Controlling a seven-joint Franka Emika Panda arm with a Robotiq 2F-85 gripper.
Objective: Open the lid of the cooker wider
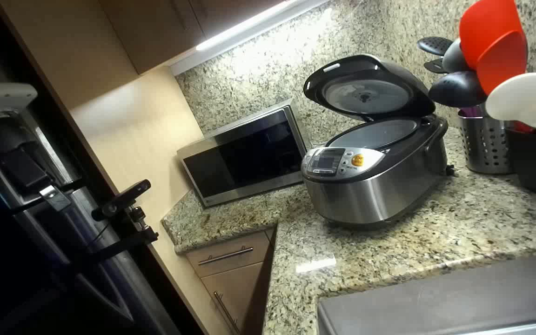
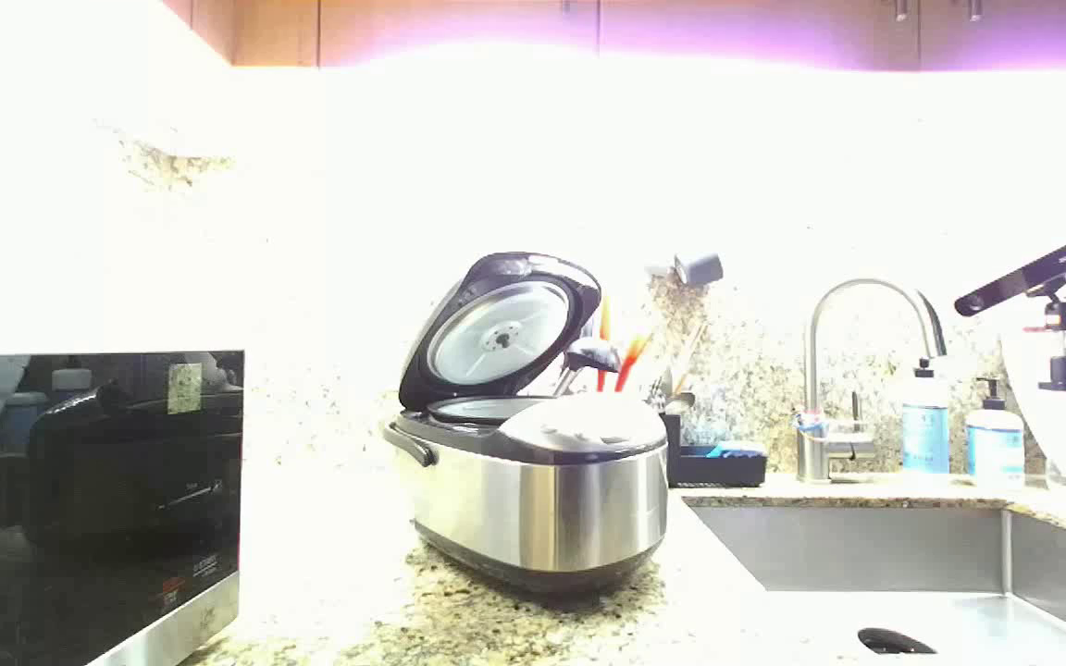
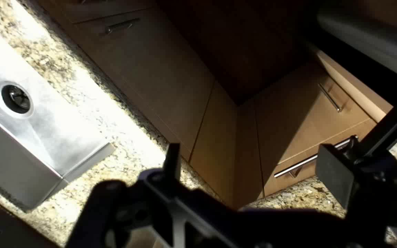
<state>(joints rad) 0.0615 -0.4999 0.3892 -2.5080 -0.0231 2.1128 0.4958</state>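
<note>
The cooker [image 1: 365,202] is a squat silver-grey body on the granite counter, and it also shows in an exterior view [image 2: 542,509]. Its round black lid [image 1: 365,95] is raised on its rear hinge and tilted, with the grey inner plate showing; the lid [image 2: 501,333] stands part open in both exterior views. A grey inner surface shows under the raised lid. My gripper [image 3: 252,160] is open in the wrist view, its fingers wide apart with nothing between them. It is away from the cooker and lid, which are out of the wrist view. The fingers are visible at the left edge of the first exterior view.
A microwave [image 1: 244,156] stands beside the cooker. Utensils in a perforated metal holder [image 1: 486,144] and a black container [image 1: 535,163] stand close to the lid's other side. A sink [image 2: 866,550] is set in the counter. Drawers with bar handles [image 3: 298,165] are below.
</note>
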